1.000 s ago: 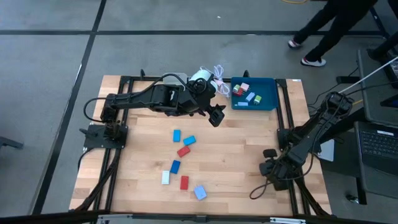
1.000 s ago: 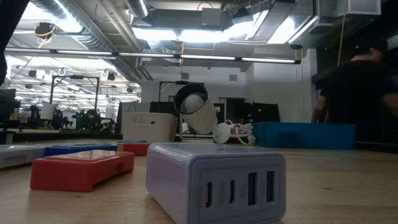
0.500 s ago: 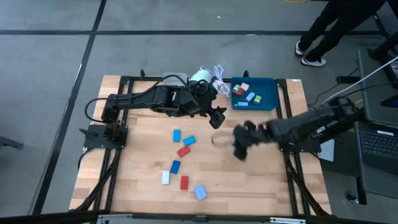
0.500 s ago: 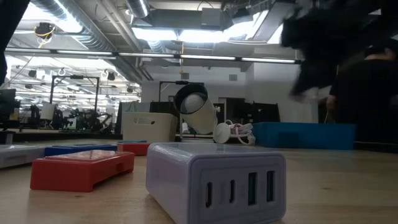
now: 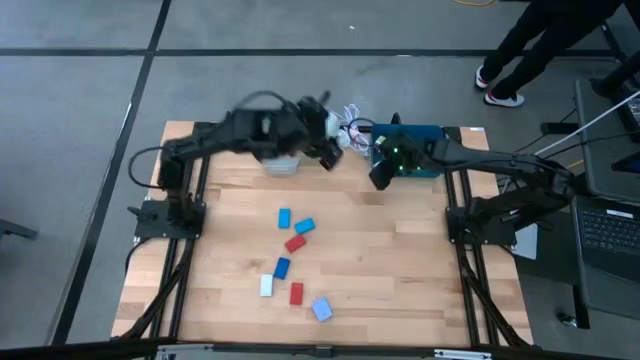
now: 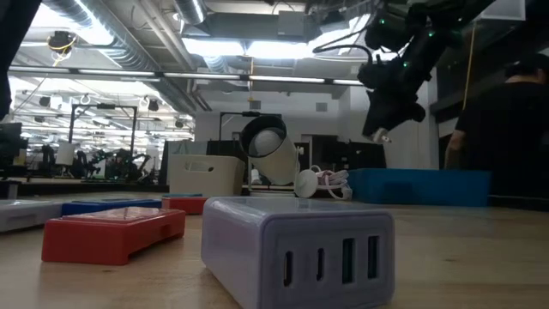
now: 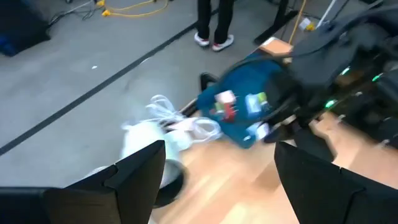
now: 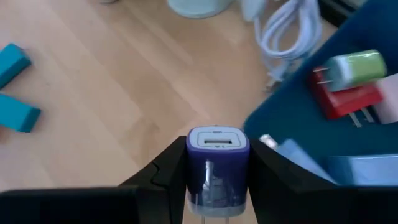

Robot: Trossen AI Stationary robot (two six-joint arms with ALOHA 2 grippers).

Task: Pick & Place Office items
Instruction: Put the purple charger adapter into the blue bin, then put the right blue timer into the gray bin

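Several small blocks lie flat on the wood: blue, light-blue, red, blue, white, red and pale lavender. More pieces, among them a green one and a red one, lie in the blue tray. My right gripper hangs raised at the tray's left edge, shut on a purple plug block. My left gripper is open and empty beside the white round corded object. My right gripper pinches the purple plug block by its two side faces, one finger on each side. The block's port face points toward the wrist. It is lifted clear, above the wood next to the tray's edge.
A pale bin sits under my left arm near the far edge. The white cord lies coiled between the round object and the tray. A person walks on the floor beyond the far right corner. Bare wood shows on the right half.
My right arm has swung fast from the near right corner across the table's middle, then up toward the far edge, ending beside the blue tray. My left gripper has drawn back toward the far edge and slightly left, next to the round corded object. The blocks on the wood have stayed put.
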